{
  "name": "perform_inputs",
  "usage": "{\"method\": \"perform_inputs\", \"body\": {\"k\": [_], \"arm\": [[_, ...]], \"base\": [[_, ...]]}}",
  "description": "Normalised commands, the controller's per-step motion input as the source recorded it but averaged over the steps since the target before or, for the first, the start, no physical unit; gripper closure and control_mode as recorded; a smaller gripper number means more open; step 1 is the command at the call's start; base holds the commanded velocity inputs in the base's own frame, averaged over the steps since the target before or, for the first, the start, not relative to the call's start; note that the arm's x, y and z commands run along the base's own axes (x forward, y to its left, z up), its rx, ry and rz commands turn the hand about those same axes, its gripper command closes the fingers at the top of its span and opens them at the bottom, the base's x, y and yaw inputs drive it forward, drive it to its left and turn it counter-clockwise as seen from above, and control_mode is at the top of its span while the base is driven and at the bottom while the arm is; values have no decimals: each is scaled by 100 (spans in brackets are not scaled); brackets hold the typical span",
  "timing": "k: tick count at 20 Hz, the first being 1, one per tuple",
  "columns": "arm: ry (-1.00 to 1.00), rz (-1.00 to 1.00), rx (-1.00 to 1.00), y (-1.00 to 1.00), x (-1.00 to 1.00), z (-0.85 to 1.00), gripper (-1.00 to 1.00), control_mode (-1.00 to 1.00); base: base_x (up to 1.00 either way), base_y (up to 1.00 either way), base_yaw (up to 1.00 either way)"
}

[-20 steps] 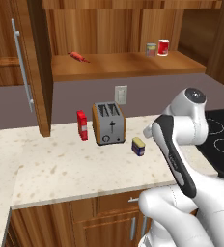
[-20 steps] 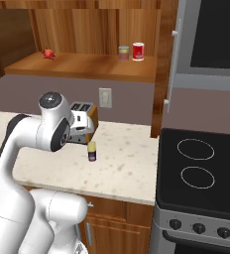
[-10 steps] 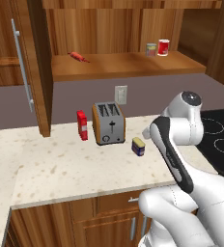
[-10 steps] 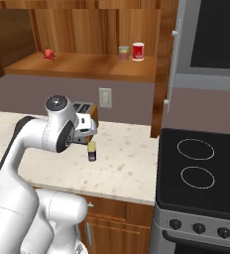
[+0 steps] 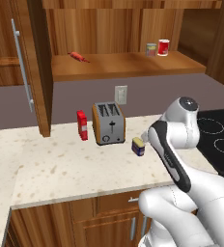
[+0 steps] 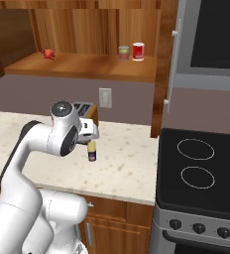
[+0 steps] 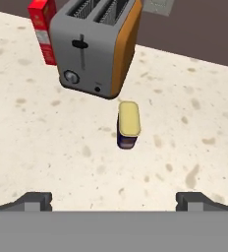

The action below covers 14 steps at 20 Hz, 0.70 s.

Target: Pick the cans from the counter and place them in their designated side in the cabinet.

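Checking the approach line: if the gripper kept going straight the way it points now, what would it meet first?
Most likely the blue can with the yellow top, centred ahead of the open gripper, standing on the counter before the toaster. Depth is uncertain.

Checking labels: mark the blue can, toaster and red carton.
blue can [image 7: 128,122]: hand view, on its yellow top.
toaster [image 5: 108,124]: left base view, on its grey front face.
red carton [image 5: 82,125]: left base view, on its broad side.
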Motion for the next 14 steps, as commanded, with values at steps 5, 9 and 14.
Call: {"method": "perform_inputs", "body": {"k": [5,9,14], "arm": [[0,-1,2,0,10,-26,-100,-100],[1,0,0,0,14,-20,-100,-100],[0,0,0,0,16,-11,-100,-100]], "base": [[0,0,0],[0,0,0],[0,0,0]]}}
